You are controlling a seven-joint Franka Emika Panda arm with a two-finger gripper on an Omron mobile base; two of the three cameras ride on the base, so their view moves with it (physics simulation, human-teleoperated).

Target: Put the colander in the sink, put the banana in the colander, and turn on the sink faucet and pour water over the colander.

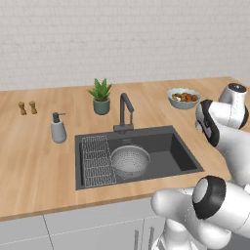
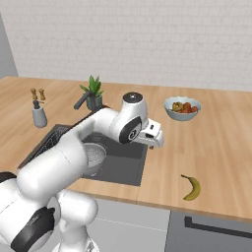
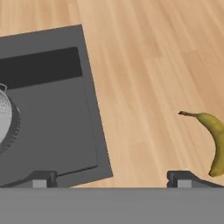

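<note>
Round grey perforated metal colander [image 1: 130, 161] sits in the sink. Wide-open gripper [image 3: 111, 177] should shift toward three o'clock, probably centring over the curved yellow banana [image 3: 213, 139] before descending.

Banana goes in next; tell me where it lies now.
The banana lies on the wooden counter right of the sink, near the front edge, below the fruit bowl.

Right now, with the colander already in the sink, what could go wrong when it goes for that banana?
The banana lies flat on the counter near the front edge, so a clumsy nudge from the open gripper might push it off. It sits off to one side of the gripper in the hand view, so closing without lining up could miss it. Carrying it to the colander, it might clip the sink rim.
</note>
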